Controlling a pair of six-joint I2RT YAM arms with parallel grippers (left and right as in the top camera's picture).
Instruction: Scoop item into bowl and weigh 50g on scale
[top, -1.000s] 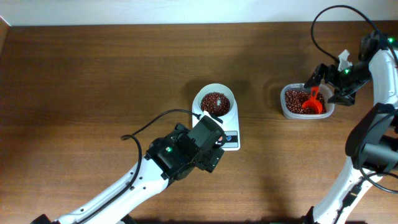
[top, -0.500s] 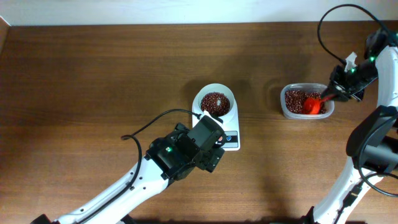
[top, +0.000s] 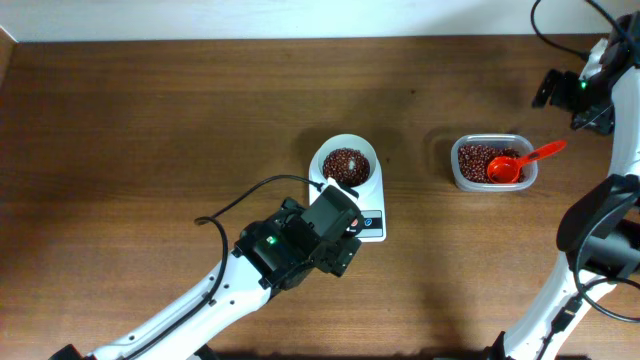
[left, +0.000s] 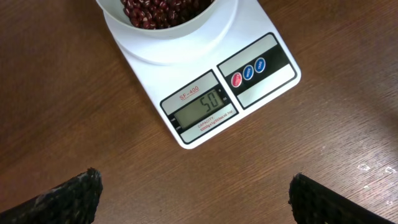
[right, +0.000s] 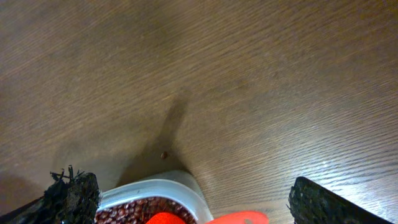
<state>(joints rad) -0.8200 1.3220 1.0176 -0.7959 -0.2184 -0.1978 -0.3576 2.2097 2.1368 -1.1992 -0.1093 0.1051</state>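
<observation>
The white bowl (top: 345, 152) holds a heap of dark reddish-brown beans (top: 346, 165) and stands on the white scale (top: 372, 222). In the left wrist view the scale's display (left: 202, 105) reads 50, with the bowl (left: 168, 37) and beans (left: 158, 9) above it. My left gripper (left: 193, 198) is open and empty over the table in front of the scale. My right gripper (right: 186, 199) is open and empty, raised behind the clear tub (top: 455, 170) of beans. An orange scoop (top: 515, 164) lies in the tub, handle over the rim.
One stray bean (right: 164, 155) lies on the wood behind the tub (right: 152, 190). The scoop handle (right: 239, 218) shows at the bottom of the right wrist view. The left arm (top: 200, 300) stretches across the table's front left.
My right gripper has let go of the orange scoop, opened and pulled up and back to the far right. The scoop now rests in the tub. The left arm has not moved.
</observation>
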